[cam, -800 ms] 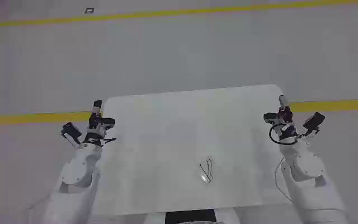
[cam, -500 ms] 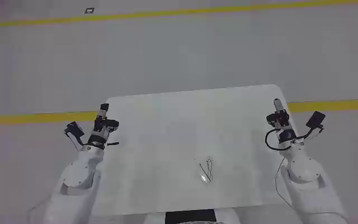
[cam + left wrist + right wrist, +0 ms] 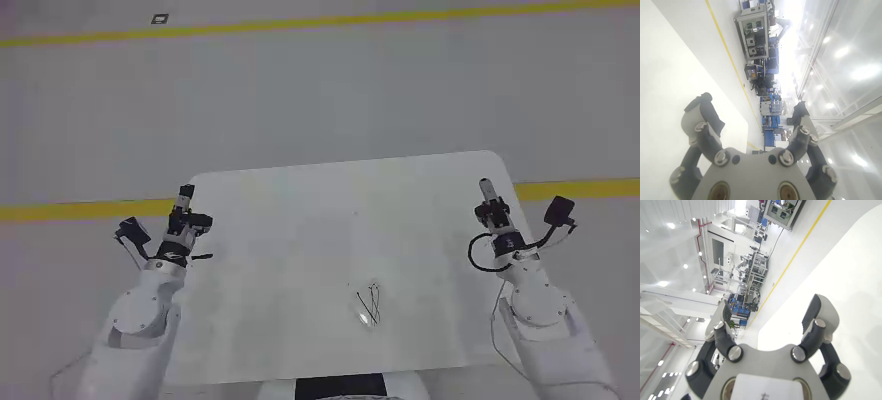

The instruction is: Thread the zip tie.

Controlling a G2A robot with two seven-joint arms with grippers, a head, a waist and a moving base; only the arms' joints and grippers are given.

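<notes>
1. The left gripper (image 3: 185, 192) sits at the table's left edge, close to the far left corner. In the left wrist view this gripper (image 3: 753, 100) has its fingers spread wide. One finger is over the white top and the other is seen against the far wall and ceiling of the room.
2. The table (image 3: 300, 230) is white with rounded corners. A broad stretch of bare surface lies between the two arms, with floor open on all far sides.
3. The zip tie (image 3: 370, 300) lies flat on the table, right of the middle and toward the near edge, well apart from both grippers.
4. The right gripper (image 3: 486, 187) sits at the table's right edge, near the far right corner. In the right wrist view its fingers (image 3: 816, 306) stand well apart around the gripper's (image 3: 770, 300) gap, with the table's curved rim (image 3: 848, 266) running beneath them.
5. The zip tie reads as a few thin dark strands with a pale speck at the near end. I cannot tell how many strands there are or whether any is threaded.
6. The yellow floor line (image 3: 80, 210) runs behind the table, which hides its middle stretch.
</notes>
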